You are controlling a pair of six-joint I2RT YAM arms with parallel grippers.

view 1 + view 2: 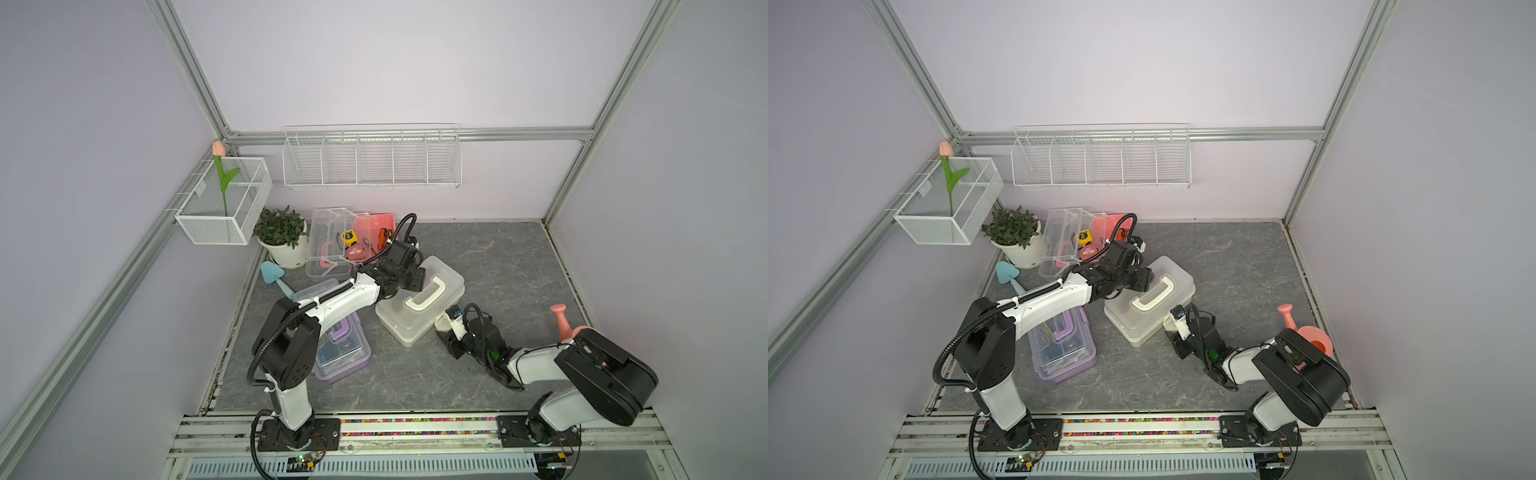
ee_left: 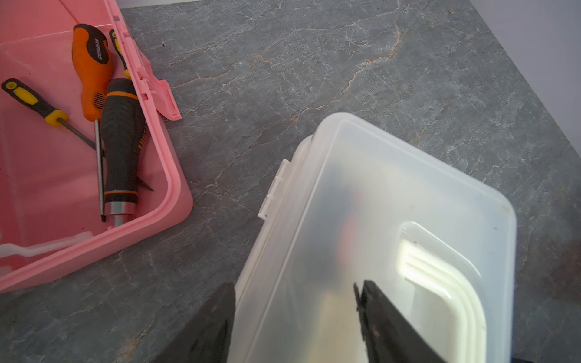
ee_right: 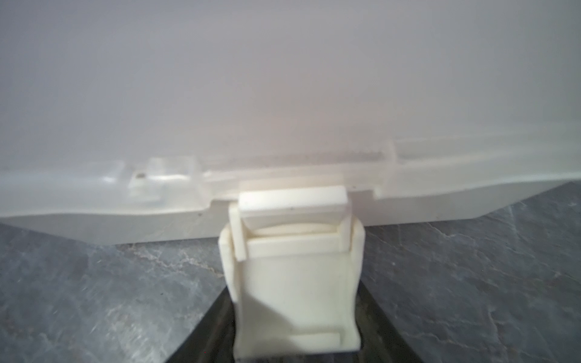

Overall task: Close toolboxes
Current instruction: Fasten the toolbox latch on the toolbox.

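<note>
Grey marbled stone covers the desk (image 1: 498,257) inside a pale lilac booth. In both top views the white toolbox (image 1: 399,322) sits mid-desk with its lid down. The left tool (image 1: 417,281) rests over its rear end and the right tool (image 1: 444,328) meets its near side. The purple toolbox (image 1: 345,357) lies lid-down beneath the left arm, toward the front-left. The pink toolbox (image 1: 374,226) stands open at the back beside a potted plant (image 1: 282,237), its clear lid thrown back. From the left wrist, the left tool's dark fingers (image 2: 213,323) are spread apart and grip nothing. One hangs just off the white lid's edge and its partner lies over the lid near the handle. Screwdrivers (image 2: 91,69) lie in the pink toolbox's base. From the right wrist, the right tool is closed on the cream latch (image 3: 295,283), which is folded outward from the white toolbox's front rim, not snapped over the lid, just above the desk.
</note>
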